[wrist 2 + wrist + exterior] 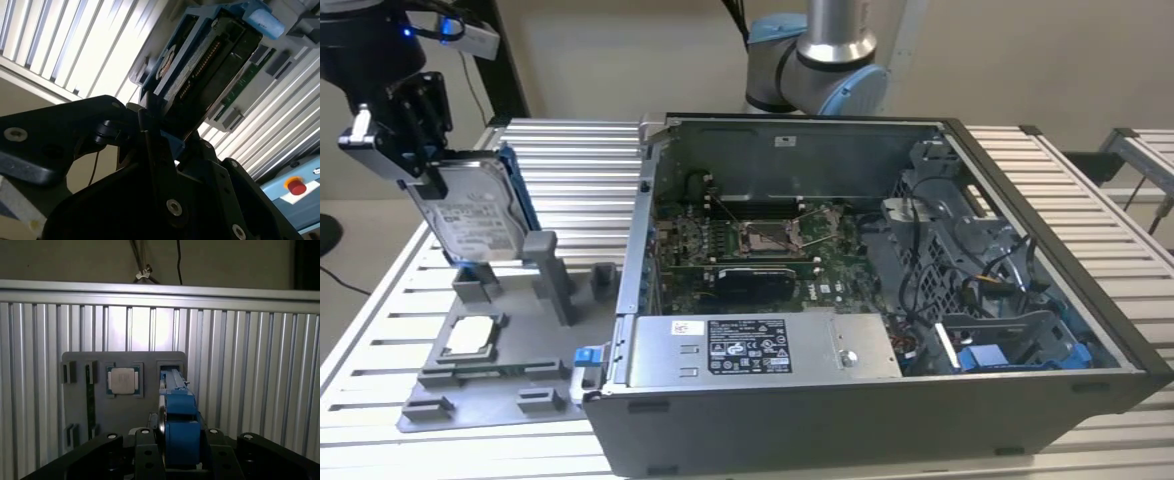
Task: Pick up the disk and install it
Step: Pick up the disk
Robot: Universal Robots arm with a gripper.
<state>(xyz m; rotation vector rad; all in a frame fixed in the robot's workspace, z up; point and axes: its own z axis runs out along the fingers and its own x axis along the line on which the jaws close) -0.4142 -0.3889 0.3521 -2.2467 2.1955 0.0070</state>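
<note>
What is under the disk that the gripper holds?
Under the disk stands a grey tray with upright posts; a square chip lies on it beside the disk. The gripper is shut on the disk's top. The slot below its lower edge is covered.

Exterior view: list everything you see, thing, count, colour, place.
disk: 1, silver with blue rails, upright in the claw above the tray
tray: 1, grey, exterior view's left of the case
chip: 1, silver, on the tray
computer case: 1, dark grey, open, mid-table
motherboard: 1, green, inside the case
labelled box: 1, grey, case's near edge
table: 1, silver slats, under everything
arm: 1, grey and blue, behind the case
claw: 1, black, shut on the disk
</note>
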